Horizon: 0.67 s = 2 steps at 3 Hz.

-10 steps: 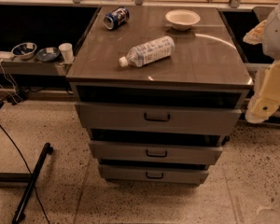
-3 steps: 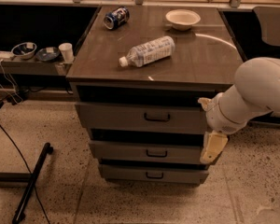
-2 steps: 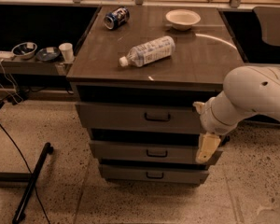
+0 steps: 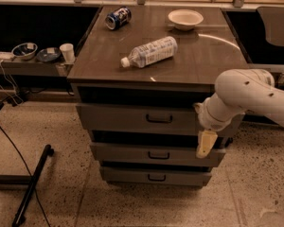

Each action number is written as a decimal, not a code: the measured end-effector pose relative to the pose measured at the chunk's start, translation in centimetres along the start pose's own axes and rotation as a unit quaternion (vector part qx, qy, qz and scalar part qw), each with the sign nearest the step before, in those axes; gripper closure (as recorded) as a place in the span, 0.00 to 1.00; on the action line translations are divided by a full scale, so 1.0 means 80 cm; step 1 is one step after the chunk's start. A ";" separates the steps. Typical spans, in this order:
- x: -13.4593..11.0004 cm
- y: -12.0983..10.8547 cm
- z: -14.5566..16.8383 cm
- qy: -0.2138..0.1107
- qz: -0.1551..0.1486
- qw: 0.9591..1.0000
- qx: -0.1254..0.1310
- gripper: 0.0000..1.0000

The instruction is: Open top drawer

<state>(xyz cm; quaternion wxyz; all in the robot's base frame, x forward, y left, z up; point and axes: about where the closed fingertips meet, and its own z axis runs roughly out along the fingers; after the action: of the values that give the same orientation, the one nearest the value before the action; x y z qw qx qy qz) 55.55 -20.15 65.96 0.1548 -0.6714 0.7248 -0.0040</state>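
The top drawer (image 4: 118, 117) is the widest grey front, just under the brown cabinet top, and it sits closed. Its small dark loop handle (image 4: 159, 120) is at the centre. My gripper (image 4: 205, 144) hangs at the end of the white arm (image 4: 246, 96) that comes in from the right. It is in front of the drawers' right end, at the level between the top and middle drawers. It is to the right of the handle and a little below it, and not touching it.
On the cabinet top (image 4: 213, 56) lie a plastic bottle (image 4: 149, 51), a blue can (image 4: 118, 18) and a white bowl (image 4: 185, 19). Two narrower drawers (image 4: 128, 152) sit below. A side shelf at the left holds bowls and a cup (image 4: 66, 52). A black pole (image 4: 31, 188) lies on the floor.
The arm has swung in from the right edge down to the drawer fronts. In the last second the gripper moved a little further left. The drawers have not moved.
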 end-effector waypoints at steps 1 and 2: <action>0.006 -0.024 0.013 -0.001 0.003 1.000 -0.001 0.00; 0.011 -0.040 0.016 -0.003 0.007 1.000 -0.002 0.19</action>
<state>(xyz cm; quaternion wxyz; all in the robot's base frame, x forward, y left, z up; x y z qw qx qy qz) 58.91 -21.07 65.25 0.1559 -0.6663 0.7292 0.0010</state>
